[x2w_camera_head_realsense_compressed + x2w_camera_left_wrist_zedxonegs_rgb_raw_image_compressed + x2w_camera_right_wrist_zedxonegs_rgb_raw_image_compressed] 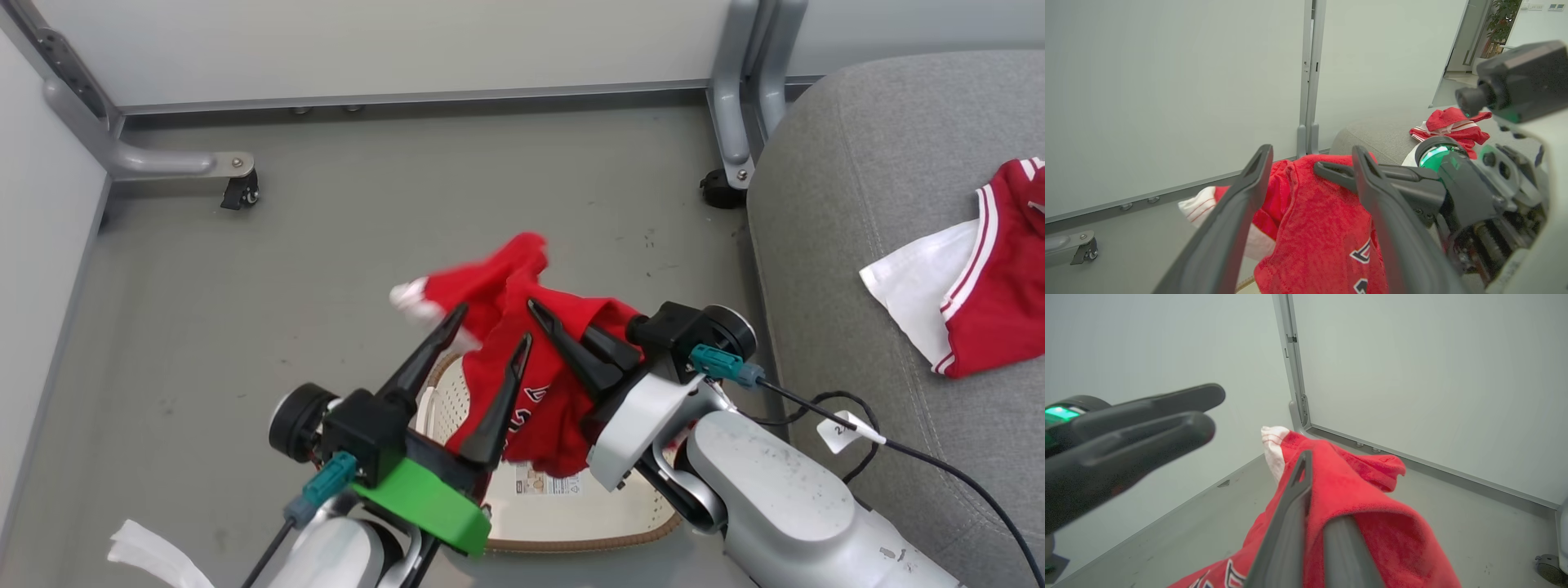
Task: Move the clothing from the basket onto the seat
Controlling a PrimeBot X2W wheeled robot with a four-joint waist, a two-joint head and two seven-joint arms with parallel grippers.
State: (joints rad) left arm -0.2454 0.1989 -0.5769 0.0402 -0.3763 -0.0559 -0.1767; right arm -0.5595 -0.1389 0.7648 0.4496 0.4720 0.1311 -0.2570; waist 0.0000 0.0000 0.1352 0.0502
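Lettered garment in R gripper

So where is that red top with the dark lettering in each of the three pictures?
Head view: the lettered red top hangs at centre from the right gripper, above the basket.
Left wrist view: lower centre, framed by the open left gripper.
Right wrist view: lower centre to right, draped over that arm's own fingers.
Shared landmark: the two studs under the back wall's rail.
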